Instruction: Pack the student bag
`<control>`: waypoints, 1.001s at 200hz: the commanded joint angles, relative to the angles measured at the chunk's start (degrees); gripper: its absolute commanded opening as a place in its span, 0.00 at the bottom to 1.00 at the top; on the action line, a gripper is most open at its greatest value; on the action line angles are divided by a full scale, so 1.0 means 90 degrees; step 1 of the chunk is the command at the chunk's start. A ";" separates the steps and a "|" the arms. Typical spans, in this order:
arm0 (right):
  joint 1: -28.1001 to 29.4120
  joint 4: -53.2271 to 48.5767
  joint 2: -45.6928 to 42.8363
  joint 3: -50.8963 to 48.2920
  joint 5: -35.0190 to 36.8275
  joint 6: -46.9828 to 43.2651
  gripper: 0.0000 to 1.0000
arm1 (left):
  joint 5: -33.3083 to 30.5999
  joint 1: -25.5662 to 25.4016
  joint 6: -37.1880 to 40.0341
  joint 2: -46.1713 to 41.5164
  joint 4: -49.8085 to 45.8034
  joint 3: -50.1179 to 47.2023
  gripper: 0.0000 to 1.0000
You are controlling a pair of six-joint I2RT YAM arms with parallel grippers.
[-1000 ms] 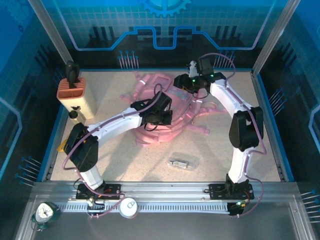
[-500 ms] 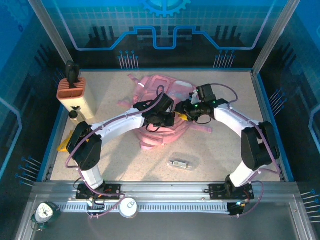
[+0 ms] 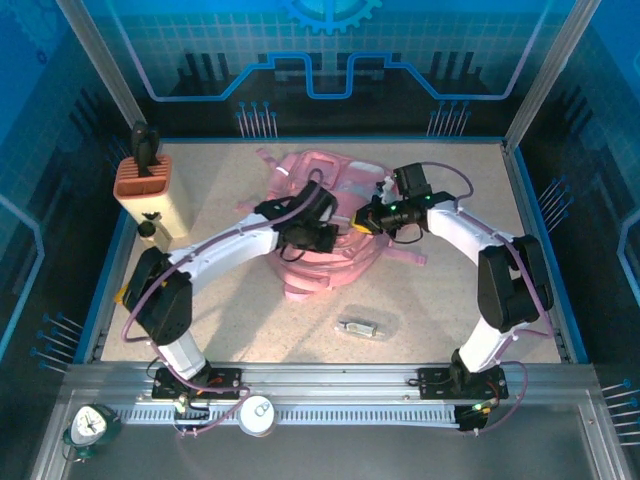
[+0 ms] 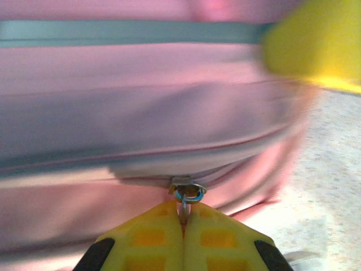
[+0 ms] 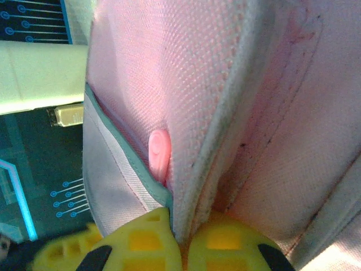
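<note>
A: Left gripper [image 4: 183,217] is closed right down, with the little metal zip pull [image 4: 188,195] pinched between its yellow tips.

B: And the right gripper [image 5: 181,228]?

A: Closed as well. It has nipped a fold of the student bag [image 5: 197,84], just where a grey-trimmed pocket edge meets the pink cloth.

B: Where does the bag lie?

A: On the middle of the table [image 3: 450,300], toward the far side, with both arms reaching in and meeting over it.

B: So which step is this?

A: Opening the bag, I'd say. One gripper has the zip and the other holds the cloth. Nothing looks packed yet. A small clear packet [image 3: 360,327] lies on the table nearer the arm bases, well apart from the bag.

B: What does the next move need?

A: The left arm should draw the pull along the line of the zip while the right holds the fabric taut against it. The cloth is soft, so it will likely bunch if the pull strays off line or the right grip gives. I can't tell how far the zip is already open, since the left wrist view is blurred.
</note>
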 commanded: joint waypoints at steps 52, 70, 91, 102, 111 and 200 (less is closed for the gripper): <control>-0.0675 -0.1589 0.1684 0.3214 0.0818 -0.1504 0.00 | 0.0452 -0.0564 -0.0405 -0.0142 0.0036 -0.0098 0.00; -0.0752 -0.1853 0.1764 0.3370 0.1011 -0.1598 0.17 | 0.0409 -0.0764 -0.0477 0.0458 -0.0034 0.0557 0.00; -0.0749 -0.1727 0.1347 0.2786 0.0973 -0.1609 0.30 | 0.0020 -0.0756 -0.0409 0.0727 -0.0158 0.0893 0.00; -0.0744 -0.1570 0.1041 0.2293 0.0825 -0.1512 0.40 | -0.0130 -0.0748 -0.0345 0.0745 -0.0278 0.1005 0.00; -0.0707 -0.1348 0.0765 0.1869 0.0692 -0.1367 0.46 | -0.0187 -0.0747 -0.0334 0.0728 -0.0324 0.1045 0.00; -0.0075 -0.0555 0.0587 0.1089 0.0751 -0.0763 0.11 | -0.0075 -0.0748 -0.0230 0.0409 -0.0157 0.0461 0.00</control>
